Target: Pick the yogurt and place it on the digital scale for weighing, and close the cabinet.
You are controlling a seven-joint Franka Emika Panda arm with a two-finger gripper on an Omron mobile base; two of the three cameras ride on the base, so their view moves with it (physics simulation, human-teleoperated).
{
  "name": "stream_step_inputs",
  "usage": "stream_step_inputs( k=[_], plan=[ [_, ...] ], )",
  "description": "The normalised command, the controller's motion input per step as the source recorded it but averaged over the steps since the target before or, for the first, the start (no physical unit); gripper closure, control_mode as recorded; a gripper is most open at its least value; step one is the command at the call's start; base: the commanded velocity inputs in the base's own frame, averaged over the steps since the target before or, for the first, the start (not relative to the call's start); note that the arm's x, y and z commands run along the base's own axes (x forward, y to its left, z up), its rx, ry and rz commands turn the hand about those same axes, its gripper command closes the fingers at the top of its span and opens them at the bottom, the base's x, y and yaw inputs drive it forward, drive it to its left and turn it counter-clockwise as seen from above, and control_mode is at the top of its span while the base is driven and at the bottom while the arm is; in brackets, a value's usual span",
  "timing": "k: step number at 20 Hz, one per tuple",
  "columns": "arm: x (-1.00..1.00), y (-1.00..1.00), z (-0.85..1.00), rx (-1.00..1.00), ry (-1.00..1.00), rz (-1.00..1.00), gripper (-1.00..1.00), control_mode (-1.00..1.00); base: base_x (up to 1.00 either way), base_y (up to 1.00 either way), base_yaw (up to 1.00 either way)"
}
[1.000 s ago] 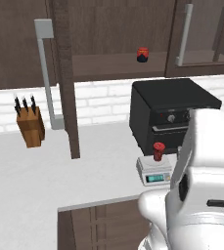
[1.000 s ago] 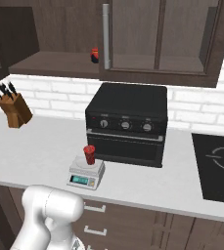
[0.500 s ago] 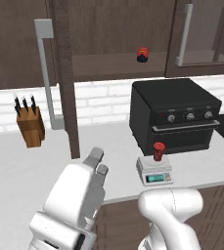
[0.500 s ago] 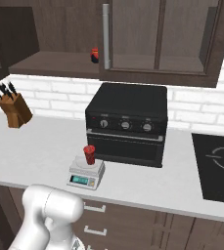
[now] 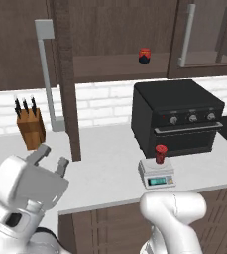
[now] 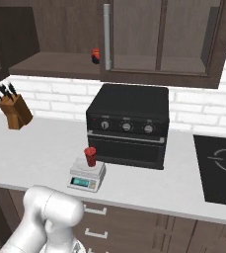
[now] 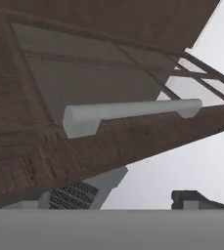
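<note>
On the digital scale (image 5: 156, 174) sits the yogurt (image 5: 160, 153) — a small red cup, wide round top over a narrower, darker body, upright on the flat pale platform with the teal display lit at the front. That half of the job looks done, and the placement is sensible: the cup stands near the platform's middle, just in front of the boxy black oven (image 6: 128, 124), which should make for a fair reading.

Over at the lower left of the left base view, the gripper (image 5: 49, 157) is raised toward the open cabinet door (image 5: 65, 79), its fingers spread wide and holding nothing. The door stands edge-on out over the counter (image 5: 105, 163), dark brown wood grain, with its long grey bar handle (image 5: 46, 74) facing left. From the hand camera, that handle (image 7: 128, 114) reads as a smooth, round-ended bar mounted on the wooden frame, glass panel behind it — close ahead, though I judge no contact yet.

Inside the cabinet (image 6: 134, 39), a squat red-and-navy jar (image 5: 144, 55) stays on the shelf, and a wooden knife block (image 5: 30, 126) stands by the white brick wall.
</note>
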Motion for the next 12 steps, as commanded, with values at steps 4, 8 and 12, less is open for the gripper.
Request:
stream_step_inputs(
  k=[4,8,12],
  plan=[
    [0.92,0.18,-0.18,0.0,0.0,-0.01,-1.0,-1.0,0.0,0.0,0.0],
    [0.99,0.01,-0.14,0.01,0.0,0.02,-1.0,-1.0,0.0,0.0,0.0],
    [0.49,-0.13,0.21,0.02,-0.12,0.01,-1.0,-1.0,0.0,0.0,0.0]
  ],
)
